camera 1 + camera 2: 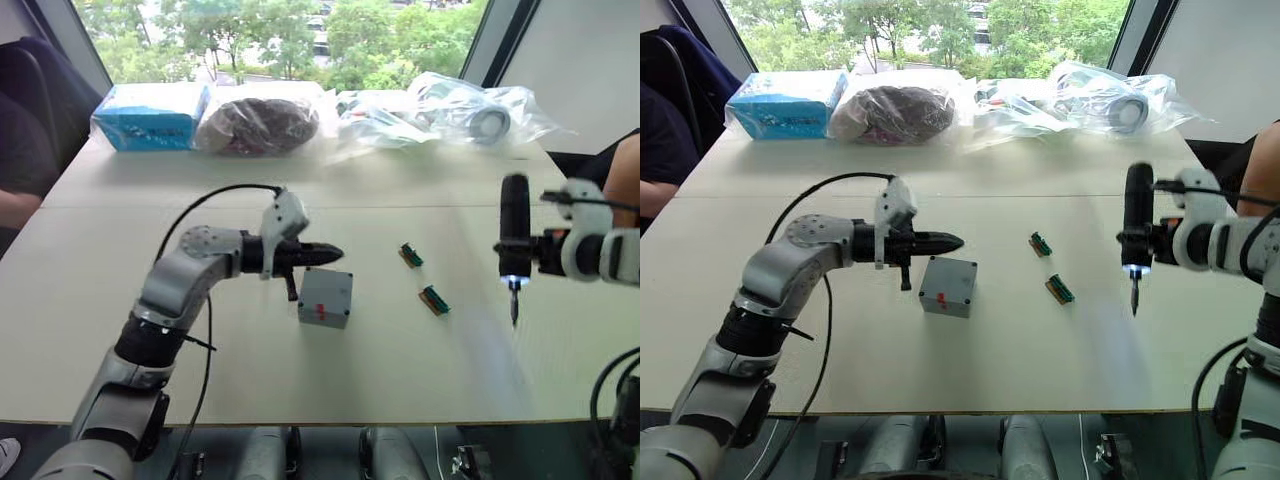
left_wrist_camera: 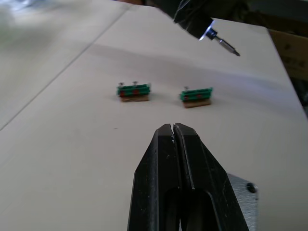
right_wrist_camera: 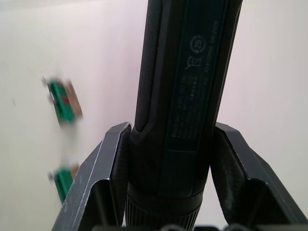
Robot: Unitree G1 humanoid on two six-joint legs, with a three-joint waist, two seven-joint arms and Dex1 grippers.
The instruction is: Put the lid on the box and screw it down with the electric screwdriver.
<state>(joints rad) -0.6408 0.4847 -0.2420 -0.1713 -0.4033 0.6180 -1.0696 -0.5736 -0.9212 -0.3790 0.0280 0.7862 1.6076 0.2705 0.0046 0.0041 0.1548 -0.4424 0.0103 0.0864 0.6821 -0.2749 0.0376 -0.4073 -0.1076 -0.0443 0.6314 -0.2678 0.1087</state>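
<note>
Bare tabletop (image 1: 300,390) — box (image 1: 325,297) mid-table

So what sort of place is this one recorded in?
Probably an office or lab room set up for assembly trials: a plain pale table by a large window onto trees, bagged parts along the far edge, and small green connector strips lying loose.
</note>
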